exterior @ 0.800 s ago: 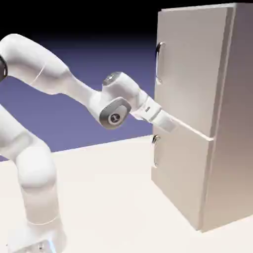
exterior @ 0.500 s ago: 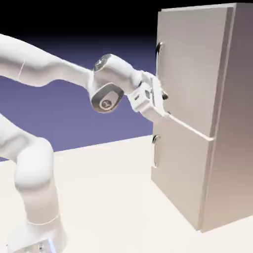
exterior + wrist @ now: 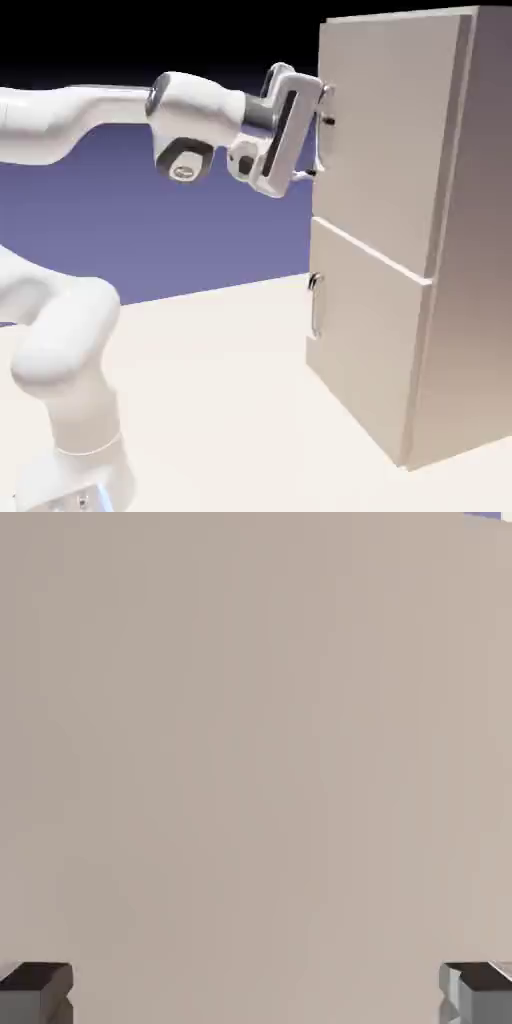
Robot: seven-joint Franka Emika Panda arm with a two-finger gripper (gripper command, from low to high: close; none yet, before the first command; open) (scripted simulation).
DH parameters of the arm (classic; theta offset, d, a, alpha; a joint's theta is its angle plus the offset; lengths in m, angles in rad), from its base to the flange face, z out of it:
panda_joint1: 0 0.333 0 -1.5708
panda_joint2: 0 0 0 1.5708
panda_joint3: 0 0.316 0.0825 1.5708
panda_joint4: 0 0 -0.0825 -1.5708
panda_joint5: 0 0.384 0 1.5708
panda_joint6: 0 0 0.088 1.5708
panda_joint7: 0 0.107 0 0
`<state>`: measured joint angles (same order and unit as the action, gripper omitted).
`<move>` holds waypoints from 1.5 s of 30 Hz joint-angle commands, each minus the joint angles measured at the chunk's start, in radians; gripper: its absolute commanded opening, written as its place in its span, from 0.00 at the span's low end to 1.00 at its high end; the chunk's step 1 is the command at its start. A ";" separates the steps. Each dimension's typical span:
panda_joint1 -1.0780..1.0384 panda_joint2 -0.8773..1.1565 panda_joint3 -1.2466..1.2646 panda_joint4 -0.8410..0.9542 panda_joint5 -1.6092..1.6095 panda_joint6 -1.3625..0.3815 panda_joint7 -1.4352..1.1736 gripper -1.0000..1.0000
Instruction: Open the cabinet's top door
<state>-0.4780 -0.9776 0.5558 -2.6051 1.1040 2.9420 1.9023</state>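
- Cabinet (image 3: 400, 230) stands on the table (image 3: 220, 400), closed, both doors flush with its front as far as you can see.
- Top door (image 3: 385, 130) takes the upper part of the cabinet; the seam with the lower door (image 3: 360, 340) runs just below the middle of the cabinet.
- Top door's handle (image 3: 319, 150) sits at the door's edge nearest the arm; your gripper covers only a short stretch of it, most of it shows.
- Lower door's small handle (image 3: 314, 300) is on the same edge of the cabinet, just under the seam, well below the gripper.
- Gripper (image 3: 322, 125) is level with the top door's handle, right at the cabinet's front edge, hand held roughly horizontal and facing the door.
- Fingers (image 3: 35, 990) are spread wide: in the hand view the two tips sit at opposite bottom corners, with bare beige door panel (image 3: 256, 742) filling everything between them.
- You have nothing gripped; no handle shows between the tips in the hand view.
- You cannot tell from the exterior view whether a fingertip touches the handle.
- Arm (image 3: 80, 110) comes in from the side away from the cabinet, forearm about level with the cabinet's upper half.
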 commanded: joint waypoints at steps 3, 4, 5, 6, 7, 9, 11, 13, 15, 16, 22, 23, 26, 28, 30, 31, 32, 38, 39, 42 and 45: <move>-0.055 -0.046 0.062 0.023 0.124 -0.011 0.131 0.50; -0.073 -0.061 0.083 0.031 0.165 -0.014 0.174 0.50; -0.092 -0.076 0.104 0.038 0.207 -0.018 0.218 0.50; -0.110 -0.092 0.125 0.046 0.248 -0.021 0.261 0.50; -0.128 -0.107 0.146 0.054 0.290 -0.025 0.305 0.50; -0.165 -0.137 0.187 0.069 0.372 -0.032 0.392 0.50; -0.202 -0.168 0.229 0.084 0.455 -0.039 0.479 0.50; -0.239 -0.198 0.271 0.100 0.538 -0.046 0.566 0.50; -0.275 -0.229 0.312 0.115 0.620 -0.053 0.653 0.50; -0.294 -0.244 0.333 0.123 0.662 -0.057 0.696 0.50; -0.404 -0.336 0.458 0.169 0.910 -0.078 0.957 0.50; -0.419 -0.349 0.475 0.175 0.944 -0.081 0.993 0.50; -0.491 -0.359 0.494 0.214 0.976 -0.116 0.993 0.50; -0.564 -0.370 0.513 0.253 1.008 -0.152 0.993 0.50; -0.620 -0.379 0.527 0.283 1.032 -0.178 0.994 0.50; -0.620 -0.379 0.527 0.283 1.032 -0.178 0.994 0.00; -0.620 -0.379 0.527 0.283 1.032 -0.178 0.994 0.00; -0.589 -0.548 0.423 0.125 1.076 -0.439 0.993 0.00; -0.588 -0.574 0.407 0.100 1.082 -0.483 0.993 0.00; -0.554 -0.619 0.342 0.013 1.091 -0.609 0.955 0.00; -0.478 -0.615 0.237 -0.090 1.065 -0.738 0.866 0.00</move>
<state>-0.9557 -1.5929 0.7925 -2.6947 2.1665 2.2054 2.7696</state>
